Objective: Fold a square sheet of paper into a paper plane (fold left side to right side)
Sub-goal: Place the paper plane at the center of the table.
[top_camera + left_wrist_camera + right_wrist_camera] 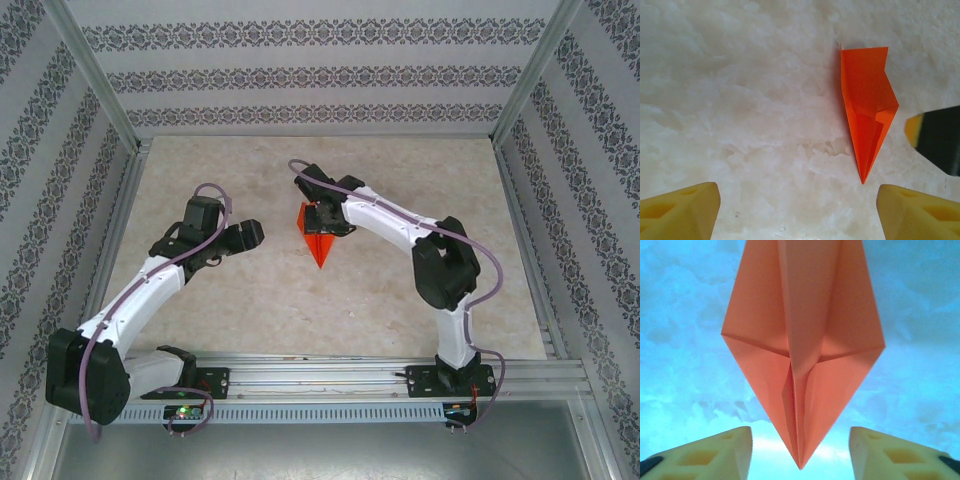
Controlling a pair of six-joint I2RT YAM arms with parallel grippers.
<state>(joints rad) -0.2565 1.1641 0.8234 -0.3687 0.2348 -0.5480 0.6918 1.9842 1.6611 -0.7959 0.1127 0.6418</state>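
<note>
Two arms hang over a pale marbled bench, with the paper plane lying between them near its middle, nose aimed toward the arms' bases. The bright orange paper already reads as a dart: a centre crease runs its length and two wing panels spread to either side, so the folding looks well along, perhaps finished.

The right arm reaches in over the plane's far, wide end. Its right jaws stand apart, yellow fingertips flanking the pointed nose with a clear gap on both sides and nothing gripped. That straddling stance would suit pressing the crease or picking up along the centre line.

The left arm holds off just beside the plane. Its left jaws are spread wide and empty, with the orange dart ahead of them on bare bench. Standing off likely keeps the thin paper from being nudged, while leaving the arm near enough to steady it.
</note>
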